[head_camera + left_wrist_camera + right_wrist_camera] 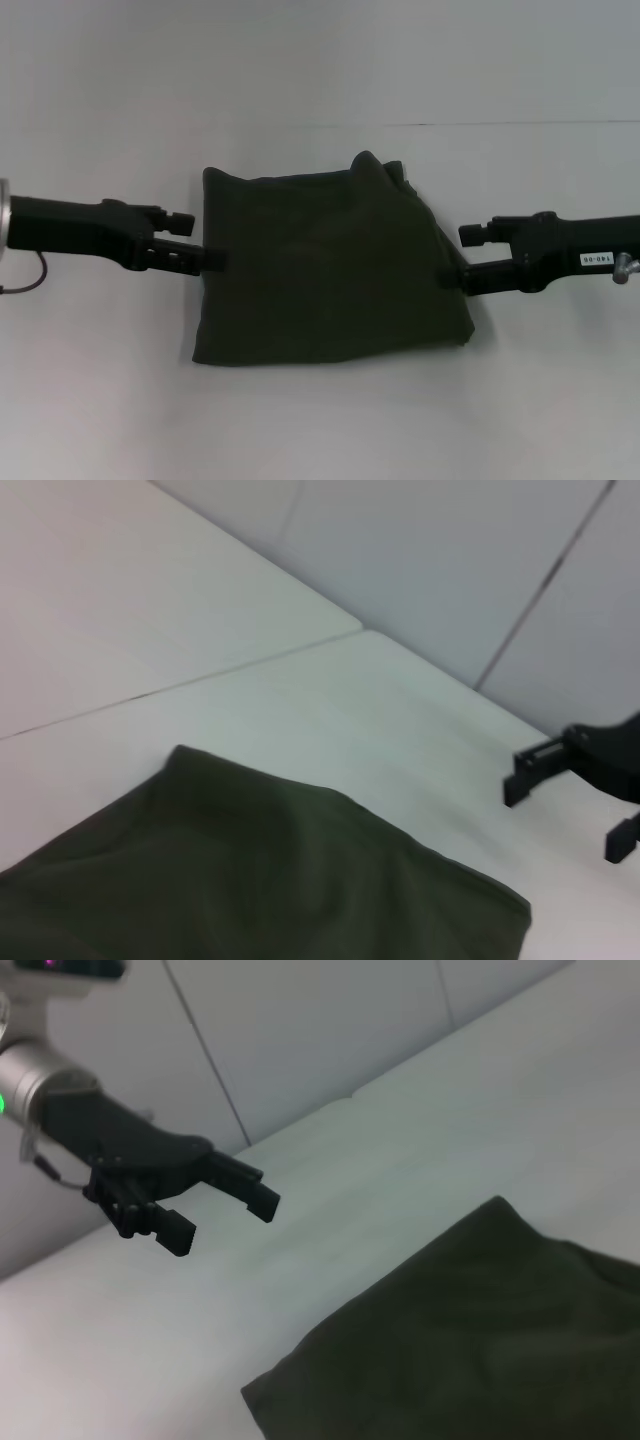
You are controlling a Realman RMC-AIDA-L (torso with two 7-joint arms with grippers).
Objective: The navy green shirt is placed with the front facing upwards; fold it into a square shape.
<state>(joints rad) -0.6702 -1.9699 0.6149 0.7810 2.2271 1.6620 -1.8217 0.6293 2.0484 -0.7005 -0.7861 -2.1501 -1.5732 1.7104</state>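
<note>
Now folded shirt (325,265) between open left claw (222,1210) — open right claw (565,795)

Shirt (330,265): dark green all over, plain, no picture or words showing. Between two grippers. Left gripper (205,258): black, arm behind it black with silver end. Right gripper (462,255): black; small white tag with dark print on arm behind it. Counter (320,420) under both grippers: plain white. Wall past grippers: pale grey.
</note>
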